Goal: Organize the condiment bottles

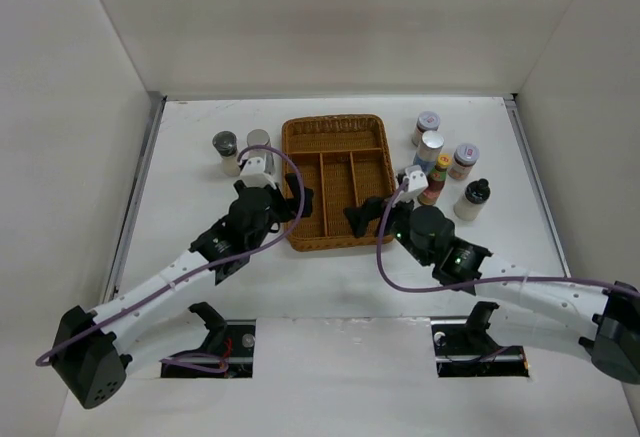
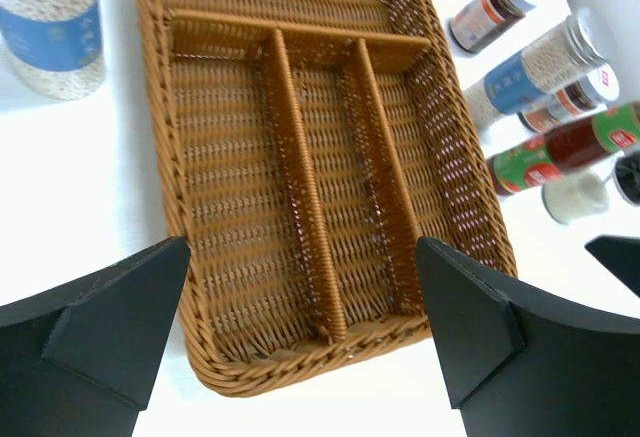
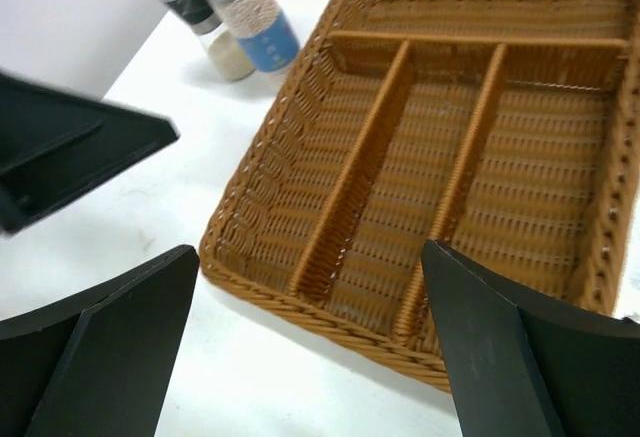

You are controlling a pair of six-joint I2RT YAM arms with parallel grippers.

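Note:
Two condiment bottles stand left of the wicker tray (image 1: 289, 179): a dark-capped grinder (image 1: 225, 148) and a silver-capped shaker (image 1: 259, 144). Several more stand to its right, among them a silver-capped shaker (image 1: 430, 148), a red yellow-capped sauce bottle (image 1: 436, 179) and a black-capped white bottle (image 1: 472, 199). My left gripper (image 1: 297, 205) is open and empty over the tray's near left corner. My right gripper (image 1: 362, 217) is open and empty at the near right corner. The left wrist view (image 2: 300, 327) shows the tray's empty compartments; so does the right wrist view (image 3: 310, 347).
The tray (image 2: 152, 77) has a cross compartment at the far end and three long ones. White walls enclose the table on three sides. The right-hand bottles (image 2: 535, 67) stand close together. The left pair (image 3: 250, 12) stands near the tray's far left corner.

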